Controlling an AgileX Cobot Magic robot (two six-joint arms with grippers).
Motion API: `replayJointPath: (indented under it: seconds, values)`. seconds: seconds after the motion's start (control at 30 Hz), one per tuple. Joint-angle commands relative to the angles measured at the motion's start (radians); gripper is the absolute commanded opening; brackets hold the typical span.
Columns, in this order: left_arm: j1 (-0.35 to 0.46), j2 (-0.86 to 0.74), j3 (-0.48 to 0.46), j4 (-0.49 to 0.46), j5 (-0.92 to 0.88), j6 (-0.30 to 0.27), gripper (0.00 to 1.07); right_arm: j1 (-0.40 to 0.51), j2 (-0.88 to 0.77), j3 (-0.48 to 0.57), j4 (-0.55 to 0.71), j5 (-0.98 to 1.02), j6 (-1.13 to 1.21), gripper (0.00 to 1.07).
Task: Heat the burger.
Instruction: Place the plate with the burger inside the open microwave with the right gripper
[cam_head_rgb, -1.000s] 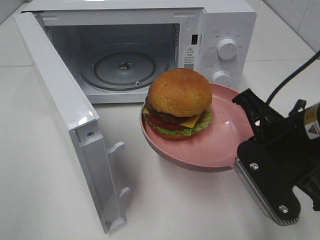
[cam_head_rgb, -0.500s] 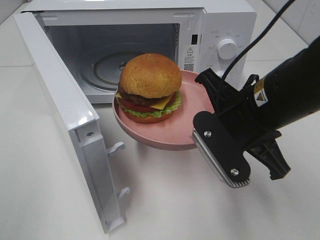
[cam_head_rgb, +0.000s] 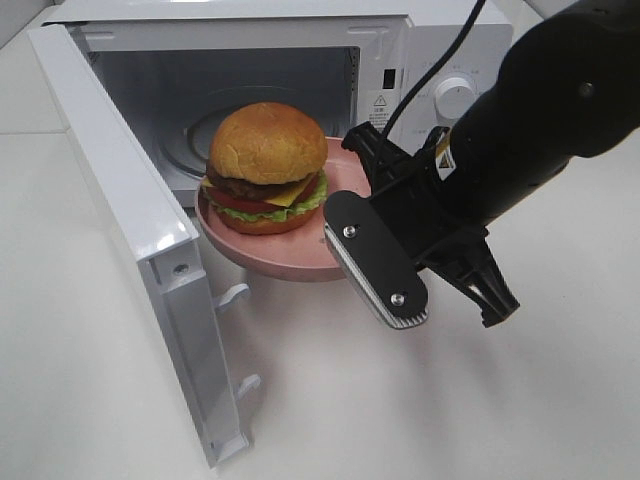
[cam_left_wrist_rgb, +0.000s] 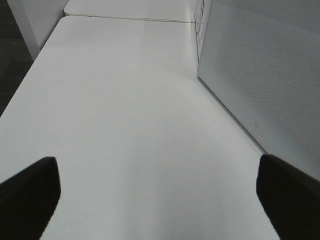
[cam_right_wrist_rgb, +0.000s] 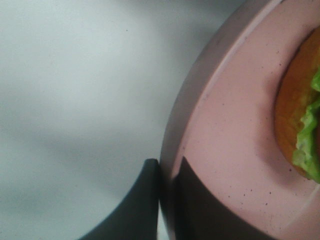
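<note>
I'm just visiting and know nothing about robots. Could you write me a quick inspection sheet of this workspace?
Surface: white table, no spills seen.
Job's things: burger sits on a pink plate, held at the mouth of the microwave, whose door stands open.
Clutter: nothing seen.
Grippers: right gripper has its fingers shut on the plate's rim; left gripper is open over bare table, holding nothing.
Cables: black cable runs up from the right arm.
Surroundings: dark floor past the table's edge.

Burger, plate carried nearer microwave opening.
</note>
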Motion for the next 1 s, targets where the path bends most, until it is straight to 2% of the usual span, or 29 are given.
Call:
replayJointPath:
  seconds: [0.03,0.5,1.0]
  values:
    - [-0.001,-0.004,-0.002,0.002,0.002,0.006,1.0,0.003,0.02,-0.055,0.01,-0.039,-0.005,0.0]
    - [-0.001,-0.004,-0.002,0.002,0.002,0.006,1.0,0.003,0.137,-0.207,0.013,0.007,-0.004,0.0]
    - [-0.001,-0.004,-0.002,0.002,0.002,0.006,1.0,0.014,0.222,-0.304,0.039,-0.001,-0.008,0.0]
